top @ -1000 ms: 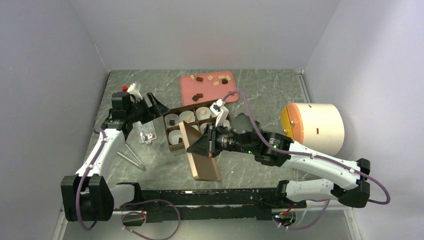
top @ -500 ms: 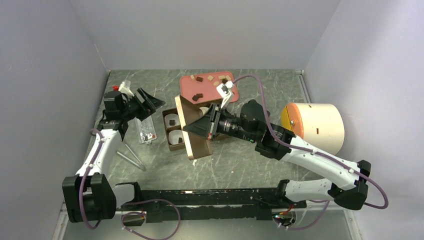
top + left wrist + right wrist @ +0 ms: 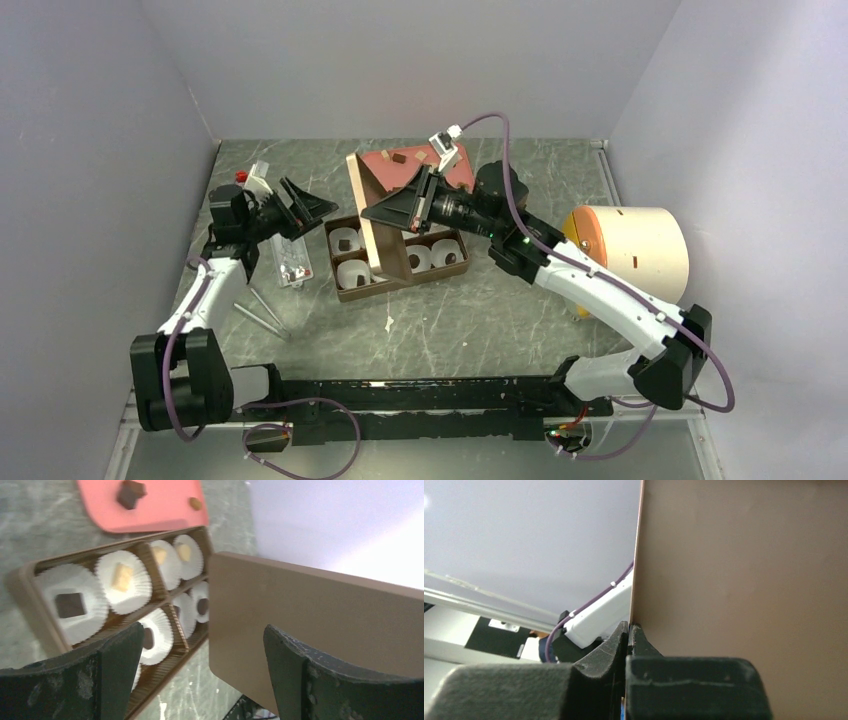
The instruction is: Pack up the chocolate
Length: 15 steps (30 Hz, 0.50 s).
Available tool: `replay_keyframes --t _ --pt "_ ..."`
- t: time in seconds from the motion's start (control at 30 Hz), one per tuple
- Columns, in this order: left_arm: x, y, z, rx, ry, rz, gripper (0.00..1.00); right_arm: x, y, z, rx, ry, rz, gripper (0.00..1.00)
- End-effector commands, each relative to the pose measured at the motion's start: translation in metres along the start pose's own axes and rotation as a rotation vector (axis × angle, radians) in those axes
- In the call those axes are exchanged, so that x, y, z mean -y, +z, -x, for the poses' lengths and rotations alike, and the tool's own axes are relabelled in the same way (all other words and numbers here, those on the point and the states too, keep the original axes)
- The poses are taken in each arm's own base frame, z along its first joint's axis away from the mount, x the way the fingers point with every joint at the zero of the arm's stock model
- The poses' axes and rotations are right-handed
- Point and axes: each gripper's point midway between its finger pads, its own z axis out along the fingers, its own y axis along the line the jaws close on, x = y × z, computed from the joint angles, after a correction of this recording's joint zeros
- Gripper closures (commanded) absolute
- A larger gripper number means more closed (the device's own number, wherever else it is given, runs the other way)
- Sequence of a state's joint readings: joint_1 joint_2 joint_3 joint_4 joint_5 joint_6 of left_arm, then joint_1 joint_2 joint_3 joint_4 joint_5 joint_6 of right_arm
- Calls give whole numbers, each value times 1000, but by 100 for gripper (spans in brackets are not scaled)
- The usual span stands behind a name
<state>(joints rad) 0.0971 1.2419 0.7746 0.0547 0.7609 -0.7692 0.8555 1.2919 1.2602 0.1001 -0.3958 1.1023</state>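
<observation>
Since the right gripper (image 3: 372,213) has its fingers pressed together on one edge of the flat brown lid (image 3: 390,258), holding it up on edge and not laid flat, the step in hand looks like closing the box (image 3: 352,294). The lid hangs from that pinch in the air above the box, its lower edge well clear of the rows. The left gripper (image 3: 310,203) stands spread wide and holds nothing, hovering just off the box's left end with its fingertips pointing at it; its wrist view shows the box straight ahead between the fingers and the lid looming to one side. About half of the chocolate (image 3: 70,605) sits in the box, one piece to each white paper cup (image 3: 92,625), dark and cream ones alike. About as many loose pieces (image 3: 131,492) lie on the pink tray (image 3: 160,505) beyond the box, on the far side from the left gripper and behind the right one. Packing therefore seems nearly done but perhaps not complete. The next move likely calls for tipping the lid down flat, squaring its corners with the rim below the right gripper, and lowering it evenly. The open left gripper is well placed to steady the box if it slides.
</observation>
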Motion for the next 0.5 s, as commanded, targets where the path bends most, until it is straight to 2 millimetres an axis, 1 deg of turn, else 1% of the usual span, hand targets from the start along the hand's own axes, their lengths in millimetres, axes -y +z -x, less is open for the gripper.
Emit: replay_keyframes --t 0.0,0.13,0.23,0.3,0.4,0.47 --pt "68 -20 0 12 122 -332 5 -83 -20 40 53 -58 271 100" --pt "100 -38 -6 40 114 -518 4 -100 -29 54 55 -49 340 100" --pt "113 -48 -6 67 129 -602 3 -113 -34 62 68 -84 357 100" --pt "120 -52 -8 86 151 -651 4 -119 -37 68 85 -108 358 100" --pt "124 -47 -18 71 150 -710 4 -126 -40 74 101 -116 375 100" --pt "132 -42 -29 34 141 -764 3 -133 -42 76 104 -118 393 100"
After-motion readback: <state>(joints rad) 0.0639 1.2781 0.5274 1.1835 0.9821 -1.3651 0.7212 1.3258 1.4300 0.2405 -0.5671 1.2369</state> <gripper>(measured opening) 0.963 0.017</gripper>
